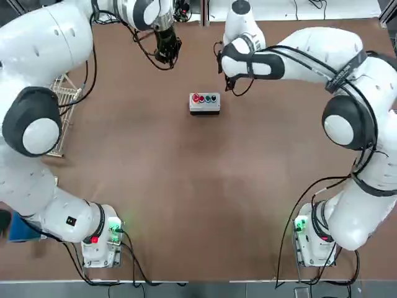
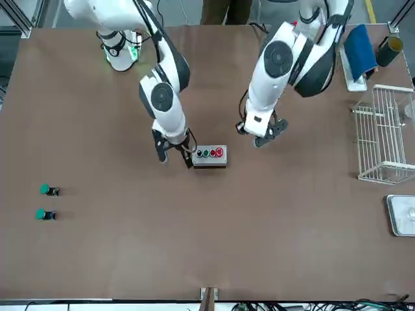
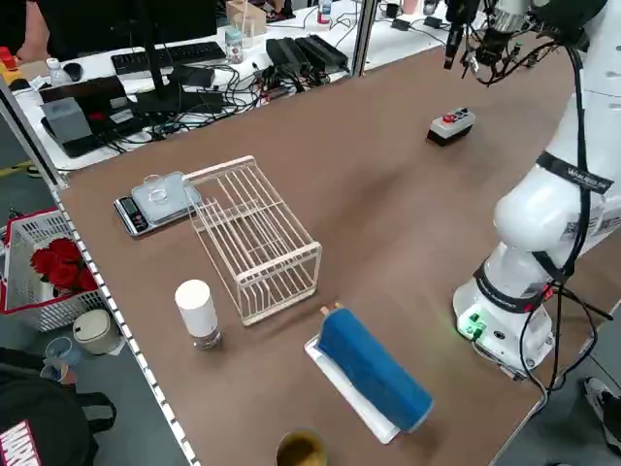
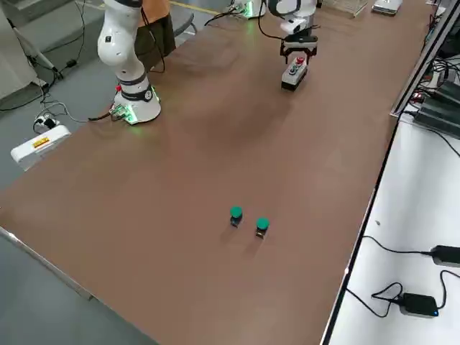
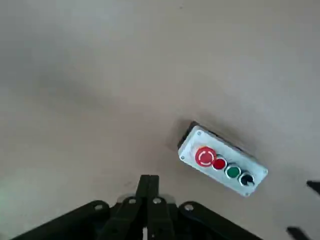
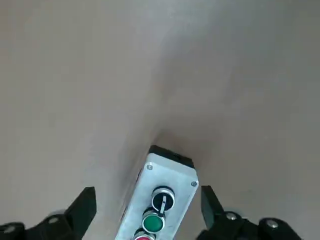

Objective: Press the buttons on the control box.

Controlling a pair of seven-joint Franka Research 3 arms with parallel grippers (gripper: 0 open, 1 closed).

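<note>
Wire rack [image 2: 382, 133], white, lies on its side well off to the left gripper's [image 2: 262, 137] outer side, near the table [image 2: 259, 246] edge. Past it, nearer the robot's base: blue roll [image 3: 374, 374] on a white tray, white cylinder [image 3: 197, 311] upright just beside the rack. Scale [image 3: 146, 206] w/ a clear glass on it – at the rack's other end. Two green-capped black pieces [image 2: 47, 202] sit near each other, well apart from the right gripper [image 2: 175, 155], on its outer side – farther from the robot.

brown table [image 1: 186, 198], control box [image 1: 205, 103], wire rack [image 3: 254, 236], two green-capped pieces [image 4: 248, 220]
</note>
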